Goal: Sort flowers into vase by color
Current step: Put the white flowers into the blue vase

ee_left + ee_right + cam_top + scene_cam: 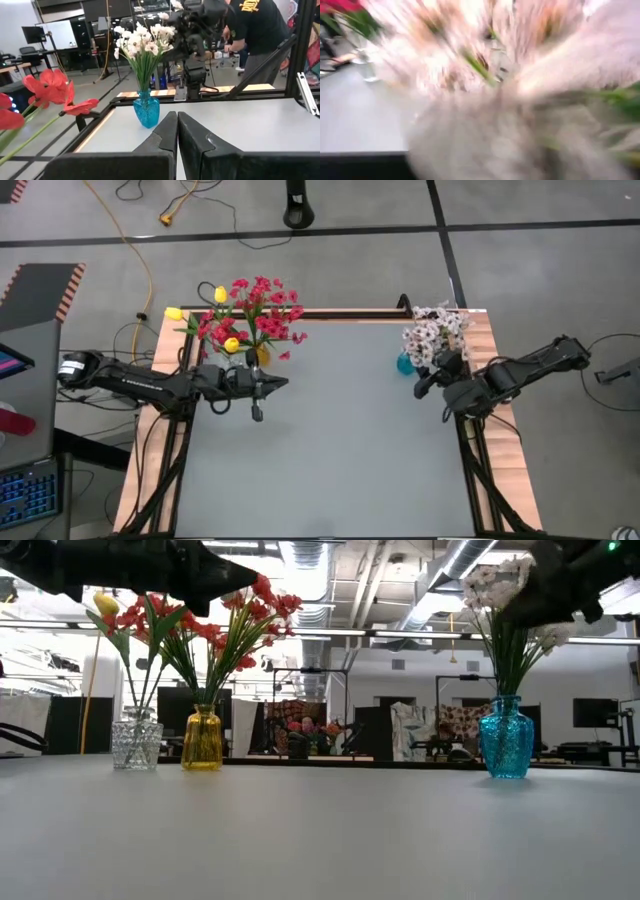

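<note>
White flowers [436, 330] in blue vase [506, 738], right gripper [424, 387] beside them, finger state unclear, left gripper [258, 413] fingers together over desk [340, 440]

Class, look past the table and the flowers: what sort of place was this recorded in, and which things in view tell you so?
Probably a lab or workshop: exposed ceiling ducts, a whiteboard and cables on the grey floor.

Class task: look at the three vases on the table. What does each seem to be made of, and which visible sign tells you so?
All three look like glass. The clear vase shows a cut pattern; the amber vase and the blue vase are see-through and glossy. Tinted plastic cannot be ruled out.
</note>
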